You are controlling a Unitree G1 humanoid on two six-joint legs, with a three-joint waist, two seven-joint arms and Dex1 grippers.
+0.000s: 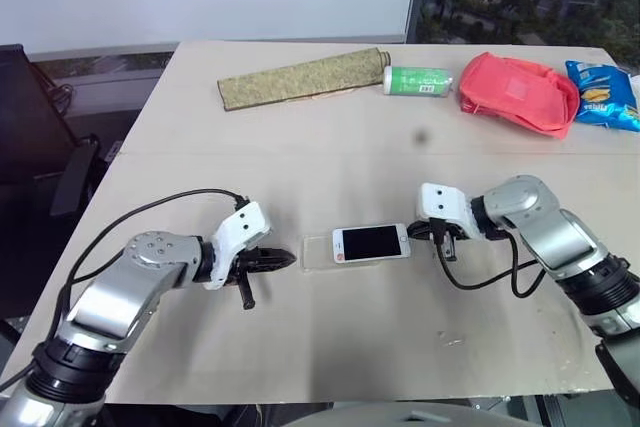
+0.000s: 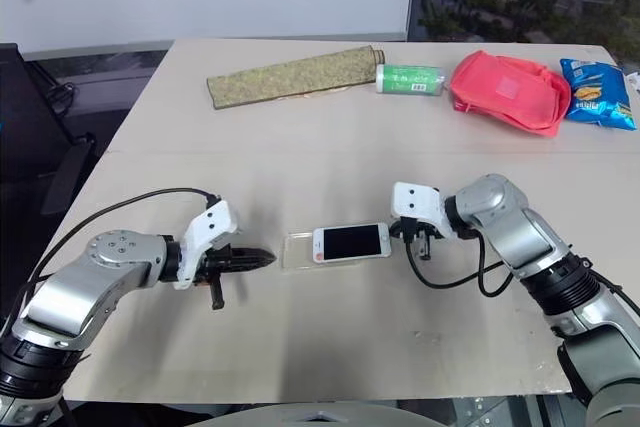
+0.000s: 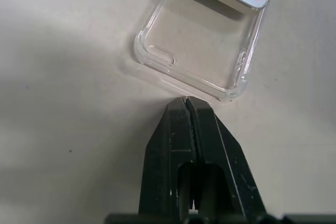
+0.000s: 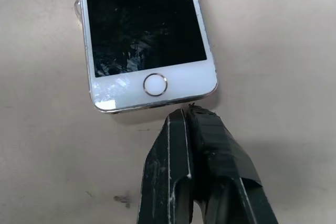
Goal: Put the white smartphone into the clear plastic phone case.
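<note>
Both fingers pairs pressed together, empty: left fingers (image 1: 272,262) by clear case (image 3: 197,51), right fingers (image 4: 191,116) at white phone (image 1: 371,243) home-button end; pushing could skid case away w/ phone

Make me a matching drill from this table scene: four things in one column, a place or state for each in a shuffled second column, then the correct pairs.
Things
1. white smartphone
2. clear plastic phone case
3. left tool
4. red pouch

Places or states
A. shut, tips just off the case's open end
B. far side of the table, beside a blue snack bag
C. lying screen up, one end over the case
D. flat on the table, partly uncovered, camera cutout showing

Pairs: 1-C, 2-D, 3-A, 4-B
</note>
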